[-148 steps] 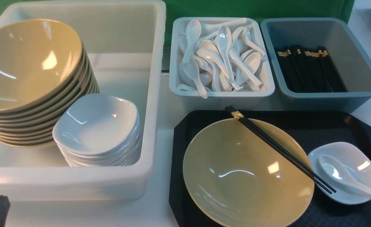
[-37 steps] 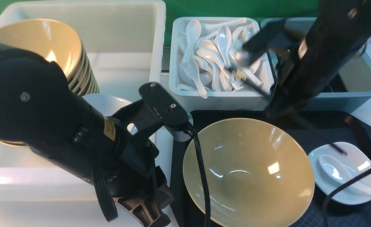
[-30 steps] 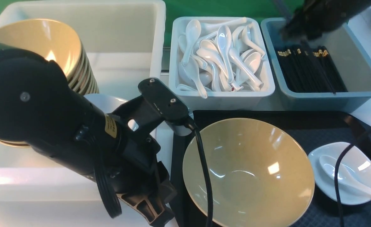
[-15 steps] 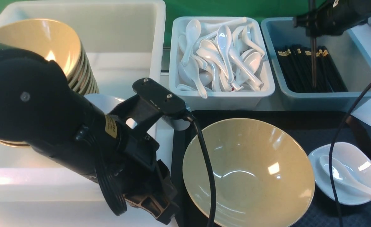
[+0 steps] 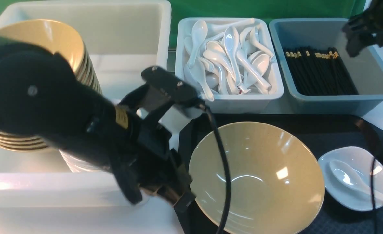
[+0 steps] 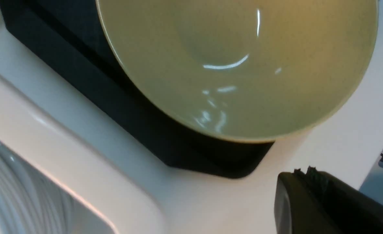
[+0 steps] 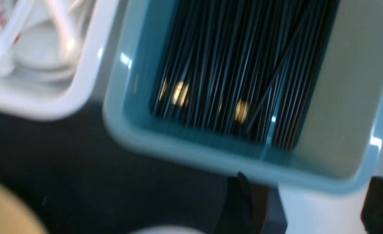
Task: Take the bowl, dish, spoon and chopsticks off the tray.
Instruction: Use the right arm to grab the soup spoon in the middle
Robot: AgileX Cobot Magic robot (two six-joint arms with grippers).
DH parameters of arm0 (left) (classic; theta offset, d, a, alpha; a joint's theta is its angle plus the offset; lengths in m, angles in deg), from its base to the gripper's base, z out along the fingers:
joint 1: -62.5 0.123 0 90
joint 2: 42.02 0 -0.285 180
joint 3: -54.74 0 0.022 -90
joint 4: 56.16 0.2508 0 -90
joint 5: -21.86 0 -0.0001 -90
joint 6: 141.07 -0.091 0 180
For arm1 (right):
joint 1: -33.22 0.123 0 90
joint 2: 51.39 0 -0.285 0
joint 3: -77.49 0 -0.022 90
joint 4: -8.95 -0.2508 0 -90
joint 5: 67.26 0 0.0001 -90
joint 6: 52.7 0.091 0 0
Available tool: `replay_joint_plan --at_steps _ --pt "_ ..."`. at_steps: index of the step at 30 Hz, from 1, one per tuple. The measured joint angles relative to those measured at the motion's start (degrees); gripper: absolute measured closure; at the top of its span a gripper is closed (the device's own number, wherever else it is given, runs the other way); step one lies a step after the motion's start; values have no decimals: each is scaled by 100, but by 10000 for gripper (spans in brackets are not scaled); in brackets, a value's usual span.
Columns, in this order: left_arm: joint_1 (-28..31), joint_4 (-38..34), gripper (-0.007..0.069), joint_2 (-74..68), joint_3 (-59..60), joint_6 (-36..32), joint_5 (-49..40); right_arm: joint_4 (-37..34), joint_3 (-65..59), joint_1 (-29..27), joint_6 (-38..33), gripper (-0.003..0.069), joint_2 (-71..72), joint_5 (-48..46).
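- A large black rectangular plastic tray with cut corners and a raised rim lies on the white table.
- The wide, glossy mustard-tan bowl stands upright on the tray's left half. Its rim reaches out past the tray's near edge.
- The small glossy white rounded-square dish sits on the tray's right side, just beside the bowl.
- The glossy white soup spoon lies in the dish, scoop up. Its handle runs out over the rim toward the tray's near right corner.
- The long thin black chopsticks with gold bands lie in a grey-blue plastic bin just beyond the tray's far right edge. They lie among many alike, so the pair cannot be picked out.
- A pale rectangular bin heaped with white spoons stands just beyond the tray's far left edge.
- A big white tub left of the tray holds a stack of tan bowls.
- The left pincer is pressed together and empty, at the tray's near left corner, just beside the bowl's rim.
- The right pincer is spread wide and empty, hanging over the grey-blue bin's right side, beyond the tray's far right corner.
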Motion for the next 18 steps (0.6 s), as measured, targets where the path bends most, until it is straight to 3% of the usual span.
replay_joint_plan --at_steps 6,11,18 --pt "0 -7 636 -603 -975 -563 -234 -108 -2237 0 1 146 1659 -76" --pt "-25 -296 636 -989 -1715 -1057 -268 -226 -3790 0 10 146 2187 70" --pt "-612 -486 636 -1133 -2151 -1512 -343 -227 -5165 0 -158 147 2142 1420"
